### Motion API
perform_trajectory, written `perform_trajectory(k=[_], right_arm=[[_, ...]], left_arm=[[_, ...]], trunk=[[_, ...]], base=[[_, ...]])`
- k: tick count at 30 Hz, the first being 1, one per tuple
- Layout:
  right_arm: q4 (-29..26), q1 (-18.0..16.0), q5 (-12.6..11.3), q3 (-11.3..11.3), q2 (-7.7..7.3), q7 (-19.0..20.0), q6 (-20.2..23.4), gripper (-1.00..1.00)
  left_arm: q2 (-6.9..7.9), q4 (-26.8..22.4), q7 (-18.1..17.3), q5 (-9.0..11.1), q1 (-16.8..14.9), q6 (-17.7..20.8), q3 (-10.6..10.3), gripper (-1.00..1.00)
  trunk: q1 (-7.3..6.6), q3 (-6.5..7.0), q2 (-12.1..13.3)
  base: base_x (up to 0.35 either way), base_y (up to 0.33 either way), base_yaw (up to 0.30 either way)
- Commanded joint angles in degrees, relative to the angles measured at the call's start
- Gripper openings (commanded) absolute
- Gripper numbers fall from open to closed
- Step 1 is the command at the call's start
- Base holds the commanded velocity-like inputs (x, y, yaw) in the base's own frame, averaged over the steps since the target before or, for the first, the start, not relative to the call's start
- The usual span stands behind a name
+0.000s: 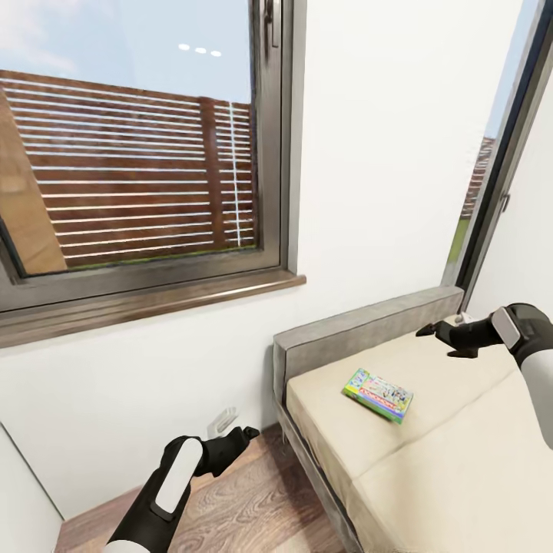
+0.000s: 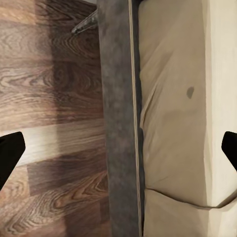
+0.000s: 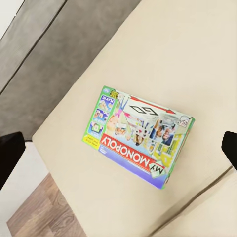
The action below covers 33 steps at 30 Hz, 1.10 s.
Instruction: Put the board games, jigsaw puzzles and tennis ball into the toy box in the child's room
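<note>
Right end effector (image 1: pixel 430 332) above "MY MONOPOLY" box (image 3: pixel 139 135).

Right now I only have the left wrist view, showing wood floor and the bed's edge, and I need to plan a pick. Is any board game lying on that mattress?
Observer: Yes. A My Monopoly box lies flat on the beige mattress, toward the grey headboard.
Operator: Is the other arm anywhere near it?
Observer: The right gripper hangs above the mattress, past the box on the headboard side, and is not touching it.
Operator: Is it ready to grasp?
Observer: Its fingers are spread wide and hold nothing. In the right wrist view the box sits between them.
</note>
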Motion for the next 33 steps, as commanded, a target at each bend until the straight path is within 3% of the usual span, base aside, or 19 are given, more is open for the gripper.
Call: perform_trajectory(k=[1, 12, 23, 33], right_arm=[[0.0, 0.0, -0.3, -0.3, -0.07, 0.3, 0.3, 1.00], [0.0, -0.2, -0.3, -0.3, -0.01, 2.3, 0.3, 1.00], [0.1, -0.2, -1.3, -0.9, 0.58, -4.6, -0.5, 1.00], [-0.2, -0.2, -3.1, -1.8, 0.33, -6.2, -1.6, 1.00]], left_arm=[[0.00, -0.1, 0.6, 0.7, 0.0, 0.1, 0.0, 1.00], [0.01, -0.1, 0.7, 1.0, 0.0, 0.1, 0.0, 1.00], [0.01, -0.1, 0.8, 1.0, 0.0, 0.1, 0.0, 1.00], [0.01, -0.1, 0.9, 1.0, 0.0, 0.1, 0.0, 1.00]], trunk=[[0.22, -0.25, -0.4], [2.63, -2.22, -4.9], [5.05, -4.20, -9.3], [7.25, -5.99, -13.3]], base=[[0.000, 0.000, 0.000], [0.000, 0.000, 0.000], [0.000, 0.000, 0.000], [0.000, 0.000, 0.000]])
